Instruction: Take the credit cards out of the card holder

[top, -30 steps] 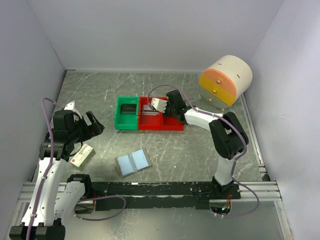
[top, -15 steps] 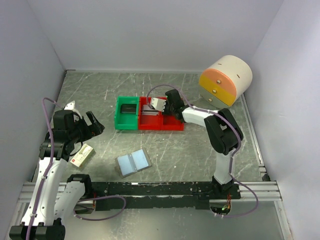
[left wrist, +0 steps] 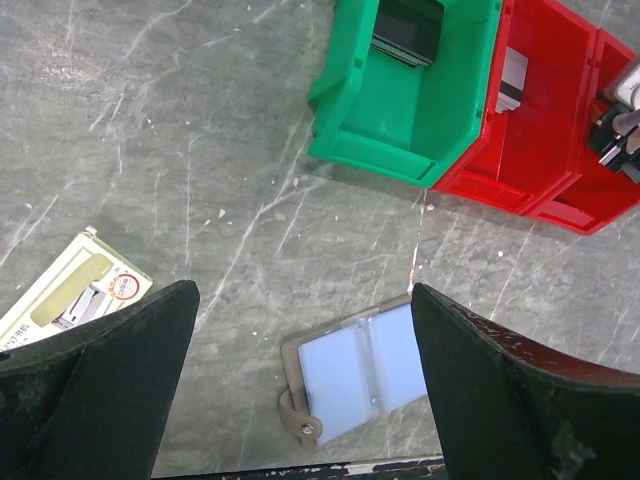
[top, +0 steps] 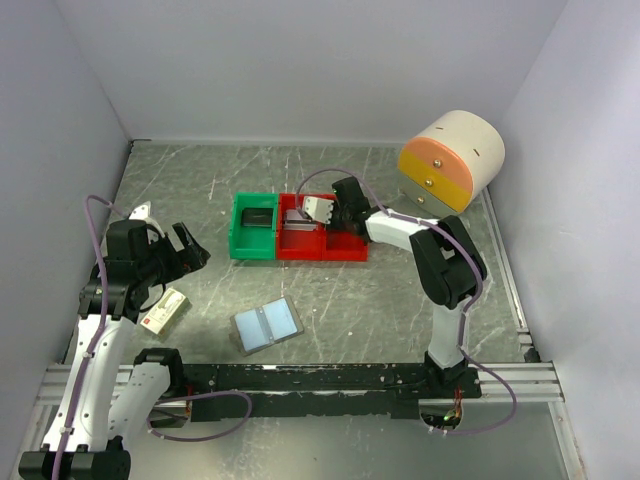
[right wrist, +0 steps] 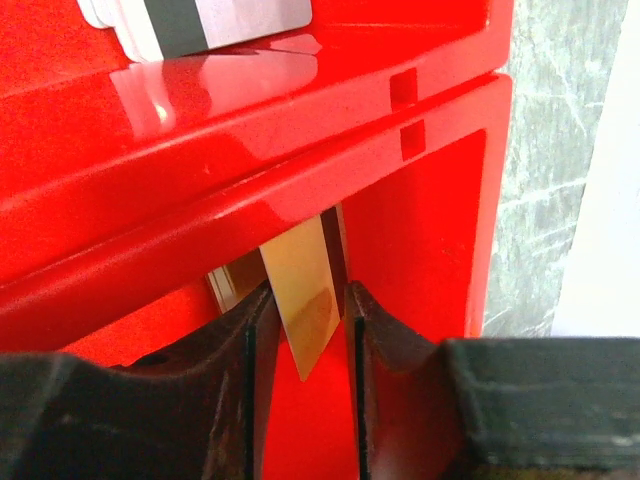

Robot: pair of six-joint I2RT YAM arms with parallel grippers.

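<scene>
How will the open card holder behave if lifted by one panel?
The card holder lies open, two panels joined at a fold, so the free panel would probably swing down. It looks thin, so likely light. Its pale blue pockets look smooth, perhaps slippery.

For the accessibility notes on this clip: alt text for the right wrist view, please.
A tan credit card stands tilted between the right arm's parted fingers, in a red bin. More cards, one dark-striped, lie in the next red bin above; grey marbled table at right.

Grey card holder (top: 267,324) lies open flat; tan credit card (right wrist: 305,290) tilted upright
</scene>
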